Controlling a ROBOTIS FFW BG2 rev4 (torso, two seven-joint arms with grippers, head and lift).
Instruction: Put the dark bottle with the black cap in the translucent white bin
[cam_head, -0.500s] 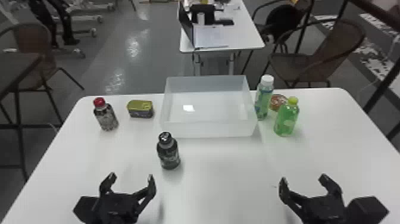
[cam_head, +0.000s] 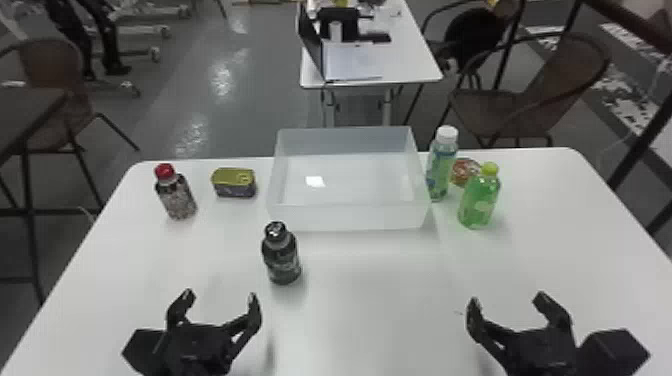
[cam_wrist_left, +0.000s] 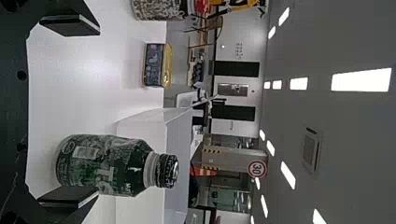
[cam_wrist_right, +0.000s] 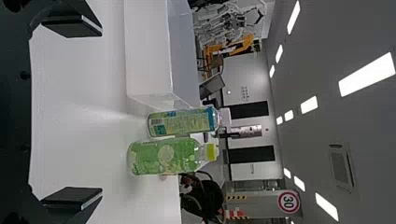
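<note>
Item: dark bottle (cam_head: 281, 257), black cap (cam_head: 275, 230), one. Upright on the table (cam_head: 360, 310), just left of centre in the head view, outside the bin. Rounded shoulders, glossy printed wrap in black and deep green, pale neck band, ridged cap.

Change: none discernible over the last half second; bottle, bin and both arms match the earlier head view. For the task, no gain yet; the bottle still awaits its grasp.

Left gripper (cam_head: 220, 296): lower left, below and left of the bottle. Two flat, matt black fingers, spread, holding nothing. Judged the nearer hand for the job; likely next, an advance with the bottle brought between the fingers. Risk: a finger knocking the bottle over.

Bin (cam_head: 350, 217): translucent white, rectangular, open-topped, smooth frosted walls; upper centre, beyond the bottle.

Right gripper (cam_head: 508, 299): lower right, fingers apart and unladen.

Outlying stock: tin (cam_head: 235, 184), rounded corners, gold lid with pull ring, left of the bin; red-capped bottle (cam_head: 177, 197), speckled, farther left; white-capped bottle (cam_head: 440, 170), slender, just beside the bin's right side; green bottle (cam_head: 479, 202), clear-walled, yellow-green cap, farther right.
</note>
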